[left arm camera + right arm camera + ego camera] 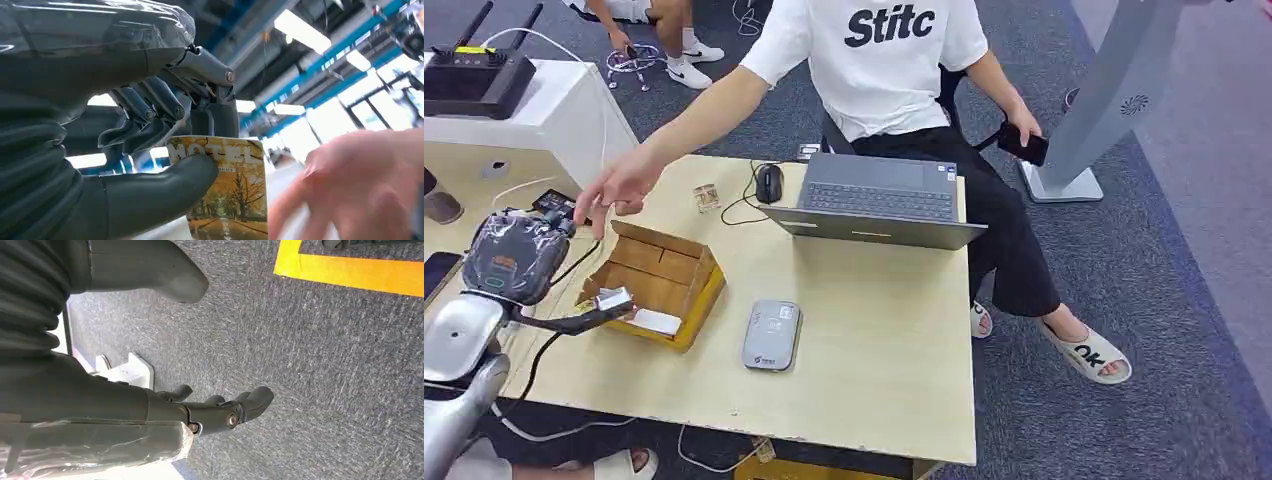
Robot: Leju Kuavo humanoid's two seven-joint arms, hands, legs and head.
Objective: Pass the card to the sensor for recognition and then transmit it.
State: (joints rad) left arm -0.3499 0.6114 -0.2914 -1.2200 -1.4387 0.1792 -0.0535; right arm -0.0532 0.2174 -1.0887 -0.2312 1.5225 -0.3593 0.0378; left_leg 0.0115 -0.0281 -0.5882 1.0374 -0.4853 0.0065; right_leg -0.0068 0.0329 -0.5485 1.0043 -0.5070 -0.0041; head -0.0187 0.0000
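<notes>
The left hand (150,130) holds the card (225,185), pinching it between the thumb and the darker fingers, as the left wrist view shows. In the head view the left hand (514,255) is over the table's left side, just above the open cardboard box (659,280), with the card (612,298) at its fingertips. The grey sensor (771,335) lies flat on the table (874,330) to the right of the box, so the card must travel rightward and a little toward the robot. The card's long axis runs away from the palm, with its free end pointing outward past the thumb. A person's hand (619,190) reaches in near the robot's hand, close to the card but not touching it. The right hand (220,412) hangs over the carpet, fingers loosely apart and holding nothing, so the left is much nearer the sensor.
</notes>
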